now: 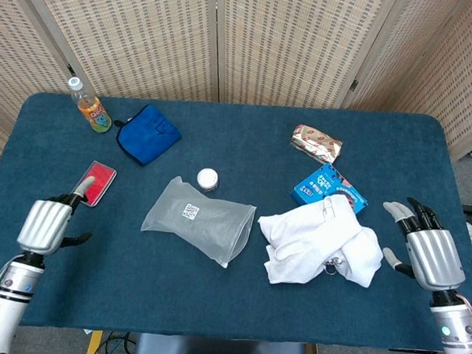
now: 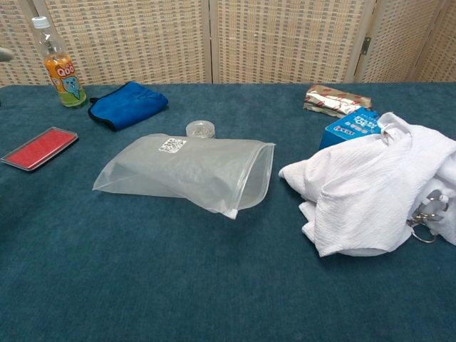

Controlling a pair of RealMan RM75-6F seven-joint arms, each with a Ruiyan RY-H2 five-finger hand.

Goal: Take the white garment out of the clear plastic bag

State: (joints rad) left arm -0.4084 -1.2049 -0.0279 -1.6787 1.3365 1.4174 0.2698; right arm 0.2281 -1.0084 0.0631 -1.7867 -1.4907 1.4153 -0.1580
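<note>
Clear plastic bag (image 2: 189, 169) bears QR label; orange bottle (image 2: 60, 68) reads "Qoo".

You have one bag (image 1: 201, 227), one garment (image 1: 320, 246), one bottle (image 1: 89, 106), one blue cloth (image 1: 148, 134), one red case (image 1: 94, 183), one blue box (image 1: 326, 186), one wrapped packet (image 1: 316, 140), one small jar (image 1: 208, 178).

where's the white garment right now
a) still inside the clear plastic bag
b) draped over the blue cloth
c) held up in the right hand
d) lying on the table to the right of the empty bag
d: the white garment lies heaped on the table, apart from the flat, empty clear plastic bag, and the right hand is beside it, holding nothing.
</note>
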